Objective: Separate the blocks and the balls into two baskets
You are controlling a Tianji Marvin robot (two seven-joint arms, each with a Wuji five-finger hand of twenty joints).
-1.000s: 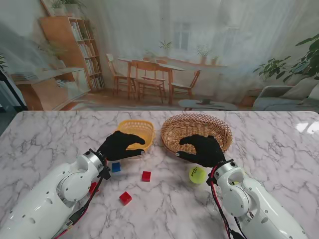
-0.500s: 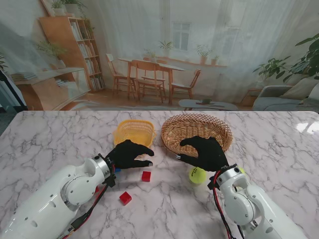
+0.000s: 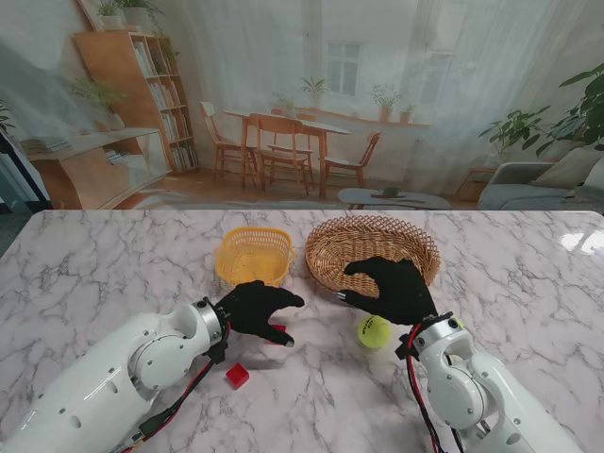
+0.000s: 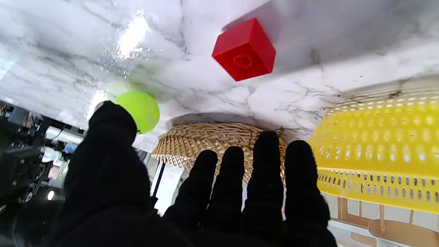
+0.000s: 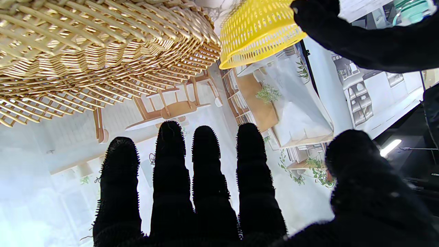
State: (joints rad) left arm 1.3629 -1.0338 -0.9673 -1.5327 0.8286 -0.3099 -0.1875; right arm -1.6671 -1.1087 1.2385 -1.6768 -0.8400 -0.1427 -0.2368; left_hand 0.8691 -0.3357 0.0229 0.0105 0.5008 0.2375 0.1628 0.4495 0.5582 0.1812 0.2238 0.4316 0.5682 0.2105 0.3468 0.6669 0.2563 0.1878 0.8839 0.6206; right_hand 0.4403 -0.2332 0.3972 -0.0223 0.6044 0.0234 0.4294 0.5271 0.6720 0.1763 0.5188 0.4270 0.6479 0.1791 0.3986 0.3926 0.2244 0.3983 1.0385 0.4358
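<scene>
On the marble table [image 3: 113, 264] two baskets stand side by side, well away from me: a yellow basket [image 3: 253, 253] on the left and a wicker basket [image 3: 373, 247] on the right. From the stand view neither seems to hold anything, though their floors are partly hidden, so I would not swear to it.

Left hand [image 3: 257, 308] hovers just over a red block [image 3: 277, 329], fingers spread and holding nothing; its wrist view shows that block [image 4: 244, 48] bare on the marble ahead of the fingertips. A second red block [image 3: 237, 375] lies nearer to me, beside the left forearm. Right hand [image 3: 392, 291] hangs at the near rim of the wicker basket, fingers apart and empty too, with a green ball [image 3: 374, 330] on the table just nearer to me than the palm.

By my reckoning the sorting is barely begun: both visible blocks and the ball are loose on the table. The left hand looks set for the first red block, and the ball would fall to the right hand.
</scene>
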